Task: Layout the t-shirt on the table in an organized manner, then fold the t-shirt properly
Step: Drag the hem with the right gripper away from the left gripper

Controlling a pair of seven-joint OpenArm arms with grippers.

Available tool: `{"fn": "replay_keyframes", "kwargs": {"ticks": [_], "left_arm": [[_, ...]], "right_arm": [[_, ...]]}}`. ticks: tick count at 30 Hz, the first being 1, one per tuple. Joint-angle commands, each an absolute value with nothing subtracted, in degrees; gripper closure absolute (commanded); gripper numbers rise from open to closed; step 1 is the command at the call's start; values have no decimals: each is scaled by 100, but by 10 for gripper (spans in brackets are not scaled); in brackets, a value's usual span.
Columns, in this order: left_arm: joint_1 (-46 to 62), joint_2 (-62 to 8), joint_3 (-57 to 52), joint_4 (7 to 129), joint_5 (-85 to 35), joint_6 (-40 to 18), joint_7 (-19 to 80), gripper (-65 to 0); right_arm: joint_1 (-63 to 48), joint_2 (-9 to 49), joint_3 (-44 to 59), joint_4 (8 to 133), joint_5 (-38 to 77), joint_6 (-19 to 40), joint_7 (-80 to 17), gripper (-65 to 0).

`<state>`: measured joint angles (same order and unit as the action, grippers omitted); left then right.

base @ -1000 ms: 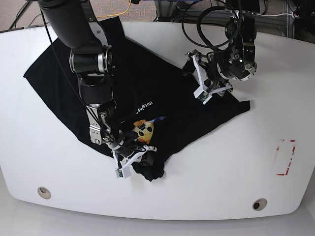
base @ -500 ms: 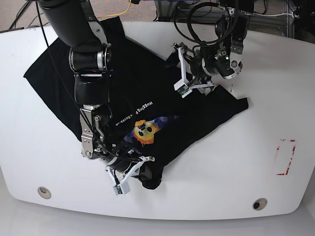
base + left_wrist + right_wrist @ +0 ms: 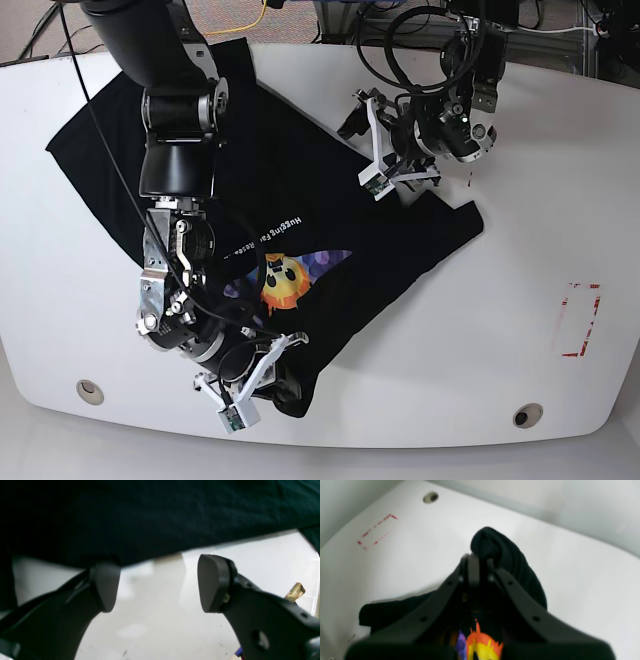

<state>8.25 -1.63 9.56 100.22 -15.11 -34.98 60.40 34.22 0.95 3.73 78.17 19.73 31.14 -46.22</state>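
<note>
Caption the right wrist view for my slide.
Right tool shut on bunched black t-shirt above the white table.

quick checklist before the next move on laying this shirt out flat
1. Right gripper holding the t-shirt: ok, jaws shut on a bunched edge of the cloth.
2. Left gripper free: ok, jaws open, nothing between them.
3. Left gripper placed for a grasp: cannot tell, the cloth edge lies just beyond the fingertips.
4. Shirt flat: not ok, bunched at the right gripper.
5. Cartoon print facing up: ok.
6. Shirt fully on the table: not ok, the right gripper holds part of it up.
</note>
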Motion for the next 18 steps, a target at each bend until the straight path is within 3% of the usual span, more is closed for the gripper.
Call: {"fn": "replay_keyframes", "kwargs": {"ticks": [1,4,18], "left_arm": [[760,-154,963,10114,-1604,-3741,5938,-440],[787,-145,963,10114,-1596,-4000,5938,-440],[796,-180,954,10097,-1596,-4000,5938,-440]], "right_arm": [[3635,110,374,8127,2062,3143,-4593,0],[3793,110,356,8242,2062,3152,-4593,0],[5174,374,-400,8338,2070,3152,-4593,0]]}}
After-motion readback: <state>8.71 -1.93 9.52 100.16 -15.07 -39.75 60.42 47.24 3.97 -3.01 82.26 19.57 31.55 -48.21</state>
